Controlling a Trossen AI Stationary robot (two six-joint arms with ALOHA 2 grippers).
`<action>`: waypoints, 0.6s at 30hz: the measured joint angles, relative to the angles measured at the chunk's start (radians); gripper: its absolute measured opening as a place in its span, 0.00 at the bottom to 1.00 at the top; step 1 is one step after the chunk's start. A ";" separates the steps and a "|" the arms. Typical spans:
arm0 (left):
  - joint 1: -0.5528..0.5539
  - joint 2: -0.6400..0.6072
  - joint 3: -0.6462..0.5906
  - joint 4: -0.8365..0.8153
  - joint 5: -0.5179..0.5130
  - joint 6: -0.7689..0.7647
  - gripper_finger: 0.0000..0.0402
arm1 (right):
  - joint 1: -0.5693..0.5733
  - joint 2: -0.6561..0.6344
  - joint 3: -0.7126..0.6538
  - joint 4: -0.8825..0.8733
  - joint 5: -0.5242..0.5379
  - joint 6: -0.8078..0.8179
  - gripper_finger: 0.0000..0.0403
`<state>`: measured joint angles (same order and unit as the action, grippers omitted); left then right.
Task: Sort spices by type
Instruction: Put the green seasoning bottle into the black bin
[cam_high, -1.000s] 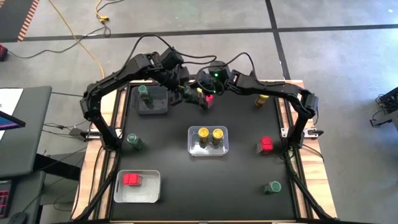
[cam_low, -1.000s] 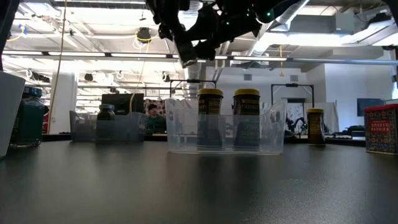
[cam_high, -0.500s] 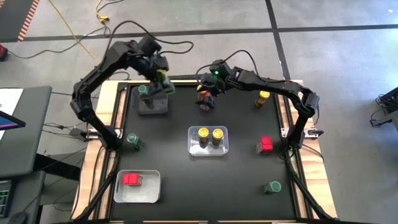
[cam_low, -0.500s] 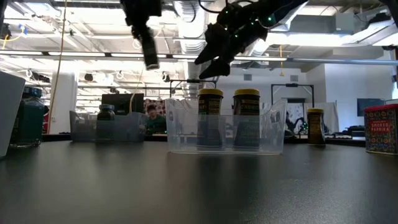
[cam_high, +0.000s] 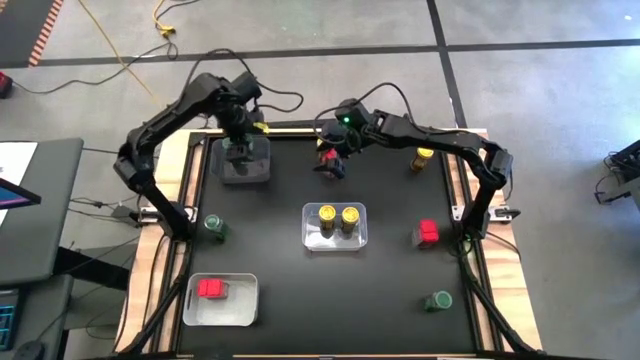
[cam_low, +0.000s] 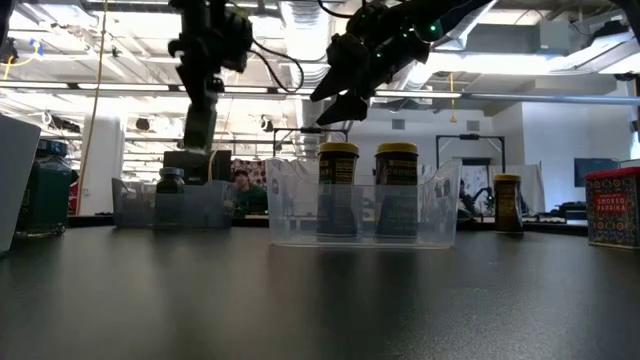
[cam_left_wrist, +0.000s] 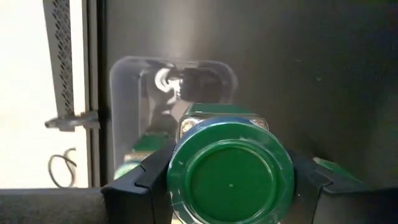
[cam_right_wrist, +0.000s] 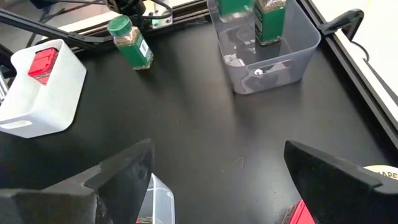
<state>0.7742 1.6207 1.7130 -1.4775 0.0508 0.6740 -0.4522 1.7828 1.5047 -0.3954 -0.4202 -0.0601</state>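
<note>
My left gripper (cam_high: 243, 148) is shut on a green-lidded spice jar (cam_left_wrist: 230, 171) and hangs over the grey bin (cam_high: 243, 172) at the far left. Another green-lidded jar (cam_right_wrist: 270, 18) stands upright inside that bin. My right gripper (cam_high: 335, 160) is open in the air at the far middle of the table. Nothing is between its fingers (cam_right_wrist: 118, 177). A red-topped jar (cam_high: 326, 157) sits under it. Two yellow-lidded jars (cam_high: 338, 216) stand in the clear bin (cam_high: 335, 240) at the centre. My left gripper pinches the jar at its top, one finger (cam_left_wrist: 140, 183) on each side at the lid's rim (cam_left_wrist: 177, 180). The fingers come from above, pointing down. The jar hangs upright below them (cam_low: 200, 125), clear of the bin's rim.
A white bin (cam_high: 221, 312) at the near left holds one red-topped jar (cam_high: 211, 289). Loose jars stand on the black mat: a green one (cam_high: 214, 226) at the left, a green one (cam_high: 438, 300) at the near right, a red one (cam_high: 428, 232) at the right, a yellow one (cam_high: 424, 158) at the far right.
My left gripper has carried the green-lidded jar from beside my right gripper toward the table's left edge. It has sunk a little and tipped to point down, and now hangs over the grey bin. My right gripper has tipped a little downward.
</note>
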 joint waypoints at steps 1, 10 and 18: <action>0.002 0.000 -0.022 0.023 0.001 0.000 0.48 | 0.000 0.000 0.000 0.000 0.000 0.000 0.96; 0.031 0.000 -0.197 0.178 0.031 0.077 0.48 | 0.002 0.000 0.000 -0.002 0.000 0.000 0.96; 0.070 0.000 -0.283 0.300 0.050 0.129 0.48 | 0.002 0.001 0.000 -0.003 0.001 0.007 0.96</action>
<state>0.8440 1.6211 1.4296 -1.1774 0.1003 0.8035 -0.4503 1.7840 1.5043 -0.3988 -0.4194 -0.0532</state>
